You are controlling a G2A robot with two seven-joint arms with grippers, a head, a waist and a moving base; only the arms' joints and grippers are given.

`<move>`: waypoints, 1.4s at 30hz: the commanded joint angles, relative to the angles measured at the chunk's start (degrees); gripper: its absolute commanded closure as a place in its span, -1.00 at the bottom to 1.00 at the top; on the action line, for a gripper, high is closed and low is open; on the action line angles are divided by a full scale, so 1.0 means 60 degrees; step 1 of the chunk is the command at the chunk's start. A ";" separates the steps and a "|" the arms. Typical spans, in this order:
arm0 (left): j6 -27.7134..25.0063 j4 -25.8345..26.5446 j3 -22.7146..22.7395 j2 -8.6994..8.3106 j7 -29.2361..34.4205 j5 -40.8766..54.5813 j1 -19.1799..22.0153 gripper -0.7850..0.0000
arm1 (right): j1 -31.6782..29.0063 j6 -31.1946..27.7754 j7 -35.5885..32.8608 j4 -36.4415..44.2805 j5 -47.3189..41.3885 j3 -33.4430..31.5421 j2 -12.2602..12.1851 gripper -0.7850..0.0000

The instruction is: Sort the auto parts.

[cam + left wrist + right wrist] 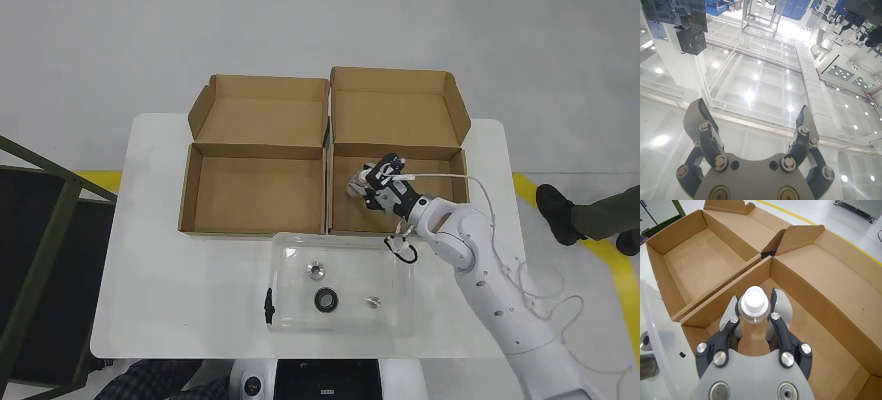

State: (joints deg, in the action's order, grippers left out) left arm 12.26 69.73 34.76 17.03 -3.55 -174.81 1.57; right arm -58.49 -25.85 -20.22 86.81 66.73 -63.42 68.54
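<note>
Overhead, the right gripper is hanging over the right cardboard box, close to the side where it is touching the left cardboard box. Both boxes are standing open on the white table, flaps raised at the far side. Flat brown floor is spreading broadly on the gripper's other side. Nearer the robot, a clear plastic tray is holding a metal bush, a black ring and a small metal piece, all apart from one another.

From the left wrist, the left gripper is pointing at the ceiling, its ribbed fingers spread wide with nothing between them.

From the right wrist, the right gripper's fingers are pinching a small clear plastic bottle with a white stepped cap. The bottle is hanging above the right cardboard box's plain floor, just beside the dividing walls.
</note>
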 commanded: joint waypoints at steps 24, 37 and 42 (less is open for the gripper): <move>0.0000 0.0000 0.0000 0.0000 0.0000 0.0000 0.0000 -1.00 | -0.1179 -0.0680 -0.0429 0.2497 0.0221 -0.1014 -0.0277 -1.00; 0.0000 0.0000 0.0000 0.0000 0.0000 0.0000 0.0000 -1.00 | -0.3317 -0.2297 -0.1865 0.5947 0.0411 -0.1979 -0.0681 -1.00; 0.0000 0.0000 0.0000 0.0000 0.0000 0.0000 0.0000 -1.00 | -0.4057 -0.2850 -0.2088 0.6430 0.0574 -0.2354 -0.0818 -1.00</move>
State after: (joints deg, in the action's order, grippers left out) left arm 12.26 69.73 34.76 17.03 -3.55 -174.81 1.57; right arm -82.20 -42.41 -32.49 125.12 69.89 -77.27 63.74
